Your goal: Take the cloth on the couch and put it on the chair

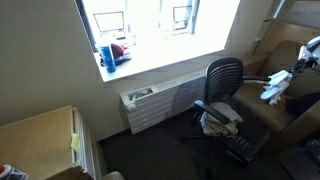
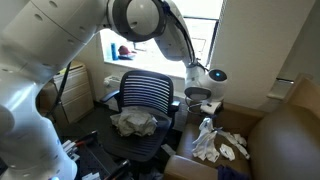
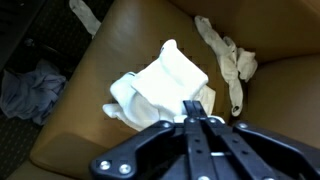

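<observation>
A white cloth (image 3: 165, 80) lies bunched on the brown couch (image 3: 85, 95), with its top drawn up toward my gripper (image 3: 190, 108). The gripper's fingers are pressed together at the cloth's near edge and seem to pinch it. In an exterior view the gripper (image 2: 204, 98) hangs over the couch (image 2: 290, 135), with the cloth (image 2: 206, 138) rising in a peak below it. The black mesh office chair (image 2: 145, 92) stands beside the couch. It also shows in an exterior view (image 1: 222, 75), with the gripper (image 1: 274, 88) beyond it.
A grey-white cloth (image 2: 134, 122) lies on the chair's seat and shows in the wrist view (image 3: 30, 90). Another pale cloth (image 3: 228, 58) lies further along the couch. A window sill with a blue cup (image 1: 107, 55) and a radiator (image 1: 160, 103) are behind the chair.
</observation>
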Robot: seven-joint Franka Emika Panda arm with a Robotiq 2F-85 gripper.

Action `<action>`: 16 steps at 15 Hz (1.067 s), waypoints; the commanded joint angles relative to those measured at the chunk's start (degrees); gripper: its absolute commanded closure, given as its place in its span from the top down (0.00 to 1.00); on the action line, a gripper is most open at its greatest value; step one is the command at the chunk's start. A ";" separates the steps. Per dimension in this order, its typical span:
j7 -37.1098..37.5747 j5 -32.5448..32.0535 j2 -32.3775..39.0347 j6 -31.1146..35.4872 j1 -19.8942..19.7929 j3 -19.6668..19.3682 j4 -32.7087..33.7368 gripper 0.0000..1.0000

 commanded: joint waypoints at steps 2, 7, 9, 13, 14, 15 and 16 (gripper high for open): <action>-13.79 7.67 -12.26 1.43 -1.69 2.74 -8.94 0.00; -27.06 10.13 -25.90 6.42 -5.96 10.17 -14.83 0.00; -29.25 10.50 -32.03 4.31 -6.40 11.15 -17.05 0.00; -22.32 2.61 -45.40 -2.60 -2.70 6.22 -23.87 0.00; -18.85 -2.46 -49.11 -9.53 -1.94 3.99 -25.46 0.00; -17.40 -4.25 -52.04 -14.40 -3.12 5.48 -26.38 0.00; -16.66 -4.71 -54.83 -19.49 3.34 -0.82 -26.88 0.00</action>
